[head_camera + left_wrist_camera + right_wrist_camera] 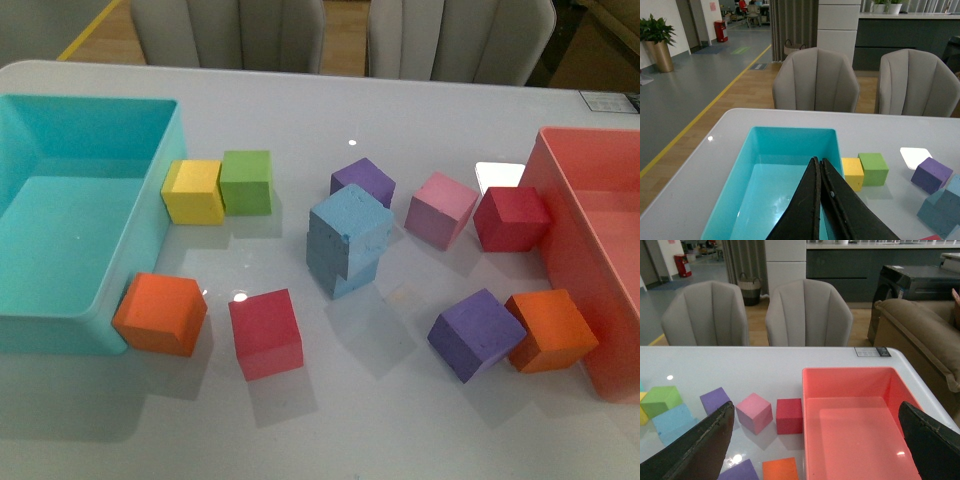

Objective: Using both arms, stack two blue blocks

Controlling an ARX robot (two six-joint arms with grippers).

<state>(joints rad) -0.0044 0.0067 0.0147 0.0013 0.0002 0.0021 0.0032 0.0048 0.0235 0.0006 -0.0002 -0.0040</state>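
Front view shows two blue blocks [347, 243] stacked mid-bench [400, 420], glossy white. Chairs [816, 80] stand behind; a small label [872, 351] is unreadable. My left gripper [820, 167] is clenched, my right gripper [815, 440] released.

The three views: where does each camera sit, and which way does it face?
Front view: on the body, looking down at the table; blue blocks stacked centrally; no arm visible.
Left wrist view: above the turquoise bin, facing the chairs; left fingers together.
Right wrist view: above the pink bin, facing the chairs; right fingers wide apart.
Shared: both wrist views show the green cube and purple cube.
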